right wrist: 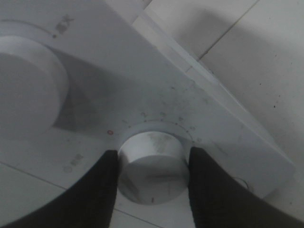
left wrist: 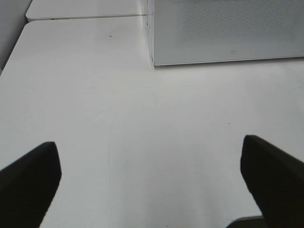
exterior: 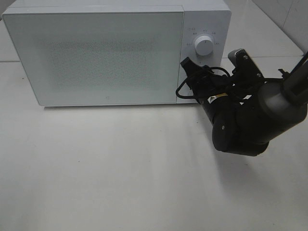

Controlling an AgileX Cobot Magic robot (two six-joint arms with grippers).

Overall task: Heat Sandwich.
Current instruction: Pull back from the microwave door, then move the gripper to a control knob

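Supervisor: Lettering first. Can you read anything on the microwave (exterior: 96,7)?

Operator: Very little. In my right wrist view, small digits ring the lower dial (right wrist: 153,183). I make out a red 0 (right wrist: 110,132), then a 2 and a 3, and the rest is smeared. The marks around the upper dial (exterior: 204,46) are too small to read. So is the tiny mark (left wrist: 232,51) at the bottom edge of the door (exterior: 96,53), and so is the yellow label (exterior: 219,97) on my right arm.

Supervisor: Grippers?

Operator: My right gripper (right wrist: 153,154) is at the control panel (exterior: 211,24) on the microwave's right end. Its two fingers (right wrist: 102,190) press against opposite sides of the lower dial, clamped on it. My left gripper (left wrist: 152,183) hangs over the bare table (left wrist: 142,95), just nearer than the microwave's near left corner. Its fingertips (left wrist: 28,183) are spread wide with nothing between them.

Supervisor: And the sandwich?

Operator: I cannot tell where it is, since none of my cameras shows it. The microwave door is shut, and I cannot see through its dotted panel.
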